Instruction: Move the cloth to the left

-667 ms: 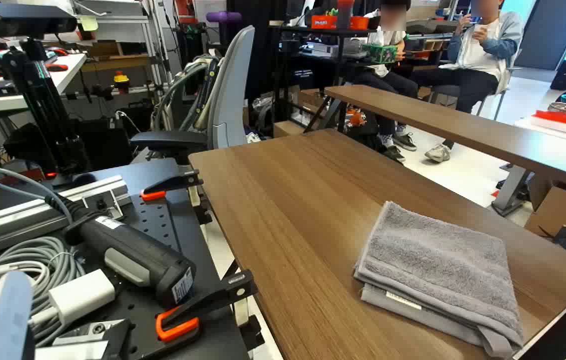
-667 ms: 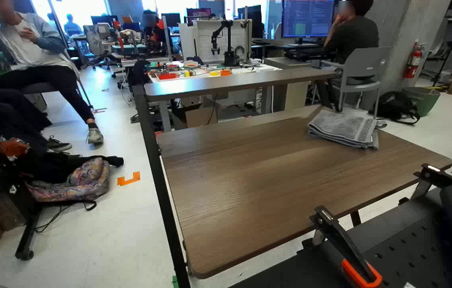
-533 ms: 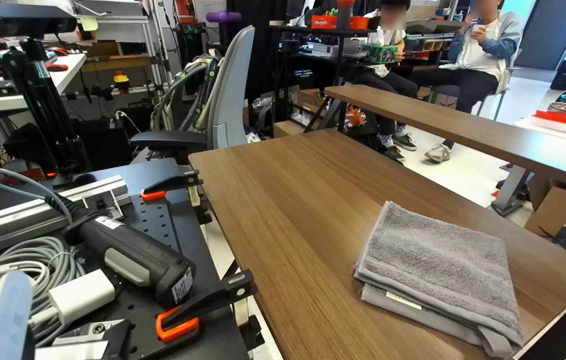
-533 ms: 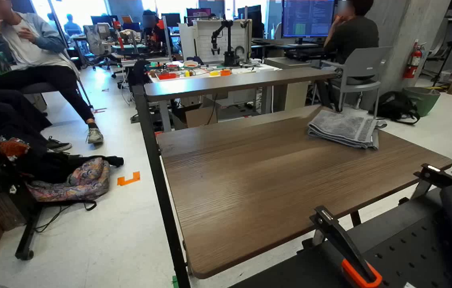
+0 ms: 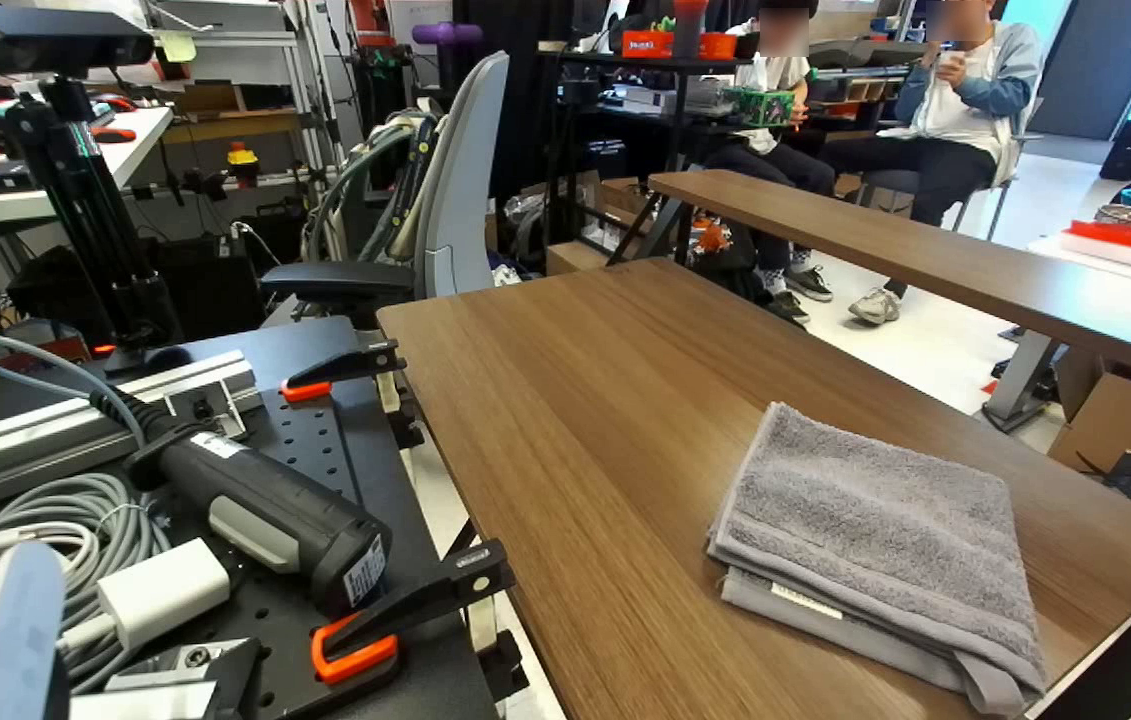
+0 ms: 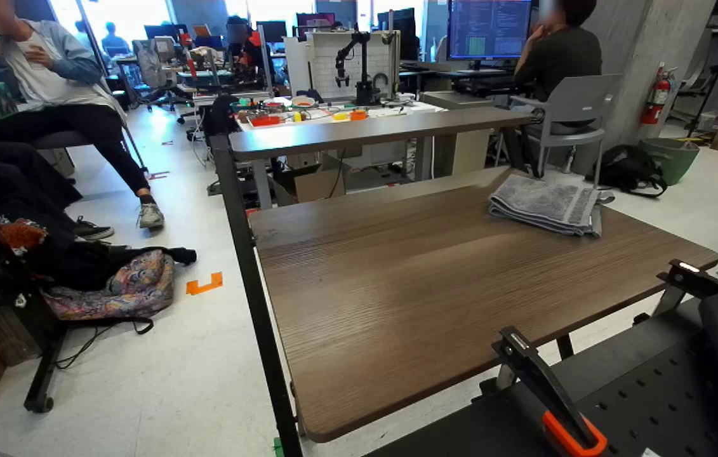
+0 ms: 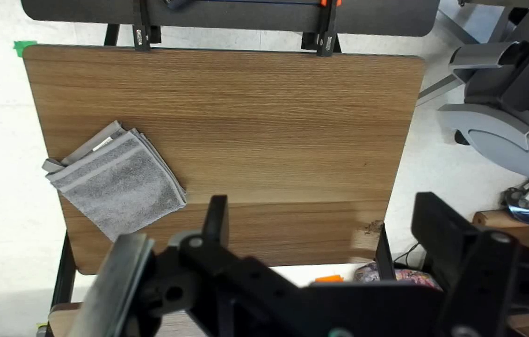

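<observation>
The cloth is a folded grey towel with a pale tag. It lies flat on the brown wooden table, near one short end, in both exterior views (image 5: 875, 540) (image 6: 543, 203). It also shows at the left of the wrist view (image 7: 124, 182), where its looped corner overhangs the table edge. The table (image 7: 269, 140) fills the middle of that view. My gripper (image 7: 322, 196) is open, with its black fingers wide apart and nothing between them. It is above the table, apart from the cloth, which lies to the left of the fingers in the wrist view. No exterior view shows the gripper.
A raised wooden shelf (image 6: 384, 130) runs along one long side of the table. Along the opposite side is a black perforated bench (image 5: 325, 440) with two orange-handled clamps, a black handheld device (image 5: 275, 510) and cables. A grey chair (image 5: 465, 180) stands beyond a short end.
The cloth and the table have not moved. Only a seated person in the background shifts the head and hands slightly.
</observation>
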`<state>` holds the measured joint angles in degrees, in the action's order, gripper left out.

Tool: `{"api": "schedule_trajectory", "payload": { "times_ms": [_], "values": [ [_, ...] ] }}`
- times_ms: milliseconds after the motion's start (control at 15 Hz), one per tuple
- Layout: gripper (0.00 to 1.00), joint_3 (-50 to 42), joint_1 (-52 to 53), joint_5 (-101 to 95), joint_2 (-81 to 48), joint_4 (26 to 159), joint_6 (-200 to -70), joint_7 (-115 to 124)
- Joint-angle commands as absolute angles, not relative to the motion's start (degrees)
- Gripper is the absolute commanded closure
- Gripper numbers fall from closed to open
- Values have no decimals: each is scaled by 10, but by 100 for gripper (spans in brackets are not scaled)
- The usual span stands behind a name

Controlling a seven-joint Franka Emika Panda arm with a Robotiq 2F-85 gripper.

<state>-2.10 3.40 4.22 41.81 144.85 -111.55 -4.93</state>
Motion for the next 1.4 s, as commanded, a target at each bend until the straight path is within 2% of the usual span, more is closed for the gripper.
{"api": "schedule_trajectory", "payload": {
  "times_ms": [0, 667, 1000, 1333],
  "values": [
    [0, -18, 30, 44, 418, 1447, -1114, -51],
    [0, -16, 26, 40, 410, 1446, -1116, -46],
    [0, -16, 6, 33, 356, 1467, -1255, -26],
    [0, -8, -24, 4, 224, 1469, -1416, 3]
  ]
}}
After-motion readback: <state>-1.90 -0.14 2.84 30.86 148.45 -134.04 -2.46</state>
